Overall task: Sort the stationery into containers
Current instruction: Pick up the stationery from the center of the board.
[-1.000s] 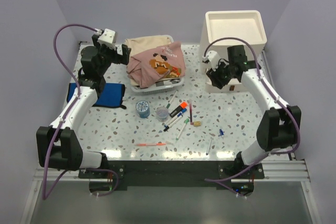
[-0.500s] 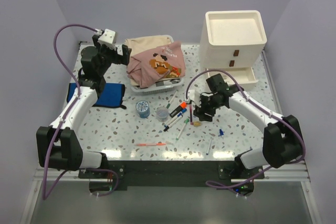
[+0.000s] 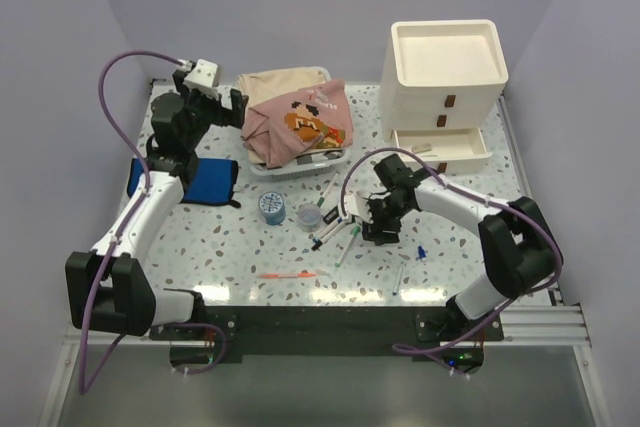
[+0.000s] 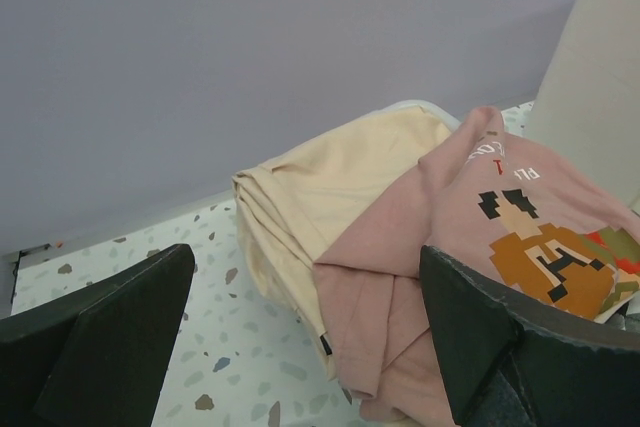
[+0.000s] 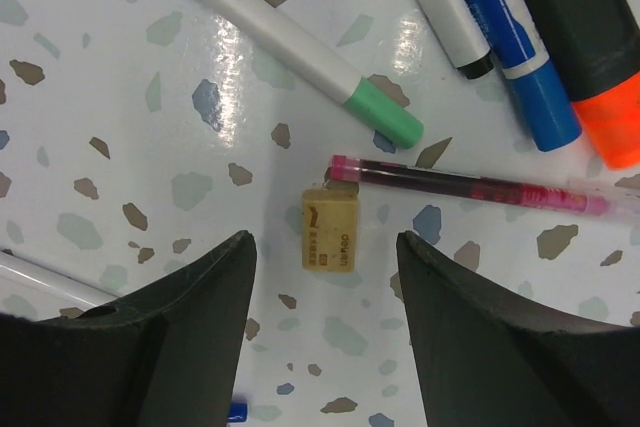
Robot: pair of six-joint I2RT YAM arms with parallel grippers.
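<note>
The stationery lies loose mid-table: a blue tape roll point(image 3: 271, 206), a clear cup point(image 3: 309, 216), a cluster of pens and markers point(image 3: 338, 219), an orange pen point(image 3: 286, 275). My right gripper point(image 3: 374, 225) hangs open just above the cluster. In the right wrist view its jaws point(image 5: 325, 245) straddle a small beige eraser point(image 5: 330, 230) without touching it; a pink pen point(image 5: 470, 187), a green-capped pen point(image 5: 290, 32) and a blue marker point(image 5: 520, 67) lie beyond. The cream drawer unit point(image 3: 445, 67) stands back right, lower drawer point(image 3: 445, 147) pulled out. My left gripper point(image 3: 236, 107) is open and empty beside the clothes.
A clear basket with a pink shirt point(image 4: 450, 247) and beige cloth point(image 4: 330, 177) sits at the back centre point(image 3: 300, 122). A blue cloth point(image 3: 205, 179) lies at the left. A slim pen point(image 3: 400, 277) and a small blue piece point(image 3: 421, 252) lie near the front right.
My right arm has swung from the drawer unit down to the pen cluster, leaving the lower drawer pulled out, and its jaws have widened. The left arm has barely shifted.
</note>
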